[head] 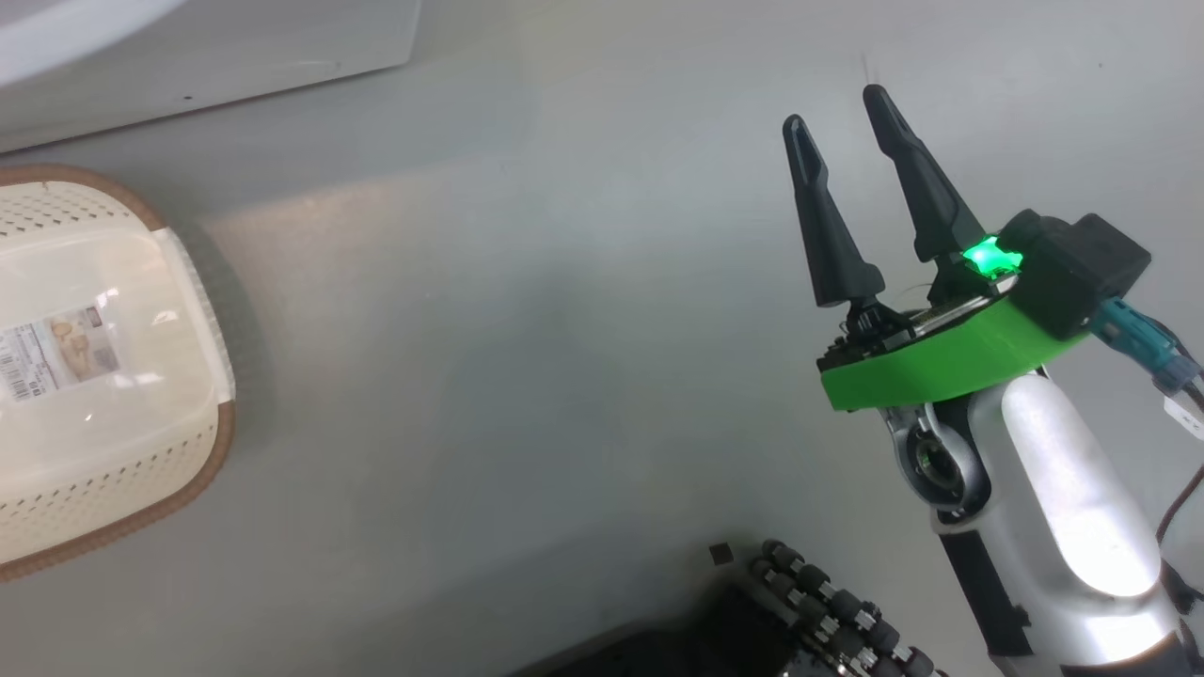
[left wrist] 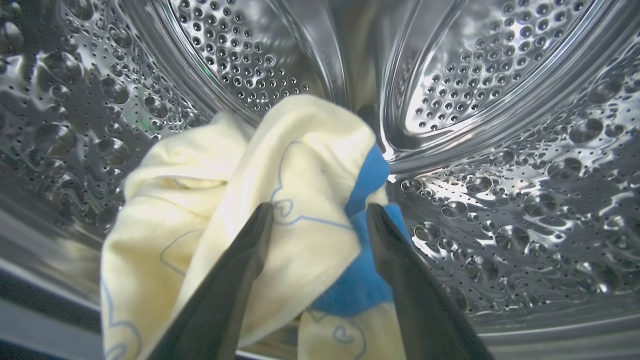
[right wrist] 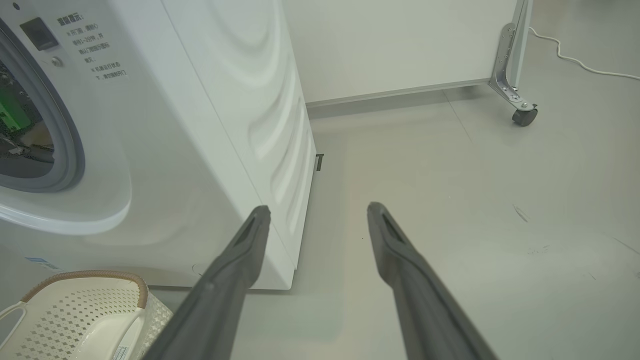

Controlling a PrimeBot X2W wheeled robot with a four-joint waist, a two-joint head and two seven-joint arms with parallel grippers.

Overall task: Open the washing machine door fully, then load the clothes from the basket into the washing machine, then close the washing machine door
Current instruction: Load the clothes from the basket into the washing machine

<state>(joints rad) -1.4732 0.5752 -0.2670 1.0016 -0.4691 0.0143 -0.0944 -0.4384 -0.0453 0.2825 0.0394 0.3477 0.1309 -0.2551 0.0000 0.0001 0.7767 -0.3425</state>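
Observation:
My left gripper (left wrist: 320,212) is inside the washing machine's steel perforated drum (left wrist: 500,200), its fingers spread wide apart and open. The clothes (left wrist: 300,190), a cream-yellow bundle with thin blue lines and a blue patch, lie between and beyond the fingertips on the drum floor. The white washing machine (right wrist: 200,125) stands left of my right gripper (right wrist: 317,210), which hovers open and empty above the floor (head: 835,107). The cream basket (head: 113,376) sits on the floor at the left, its label showing on a bare base, and its rim (right wrist: 85,275) lies below the machine's front. The washing machine door is out of view.
A white panel on a metal leg with a caster (right wrist: 522,116) stands behind the machine at the right. A white cable (right wrist: 580,62) runs over the grey floor beyond it. My dark base (head: 800,621) shows at the bottom of the head view.

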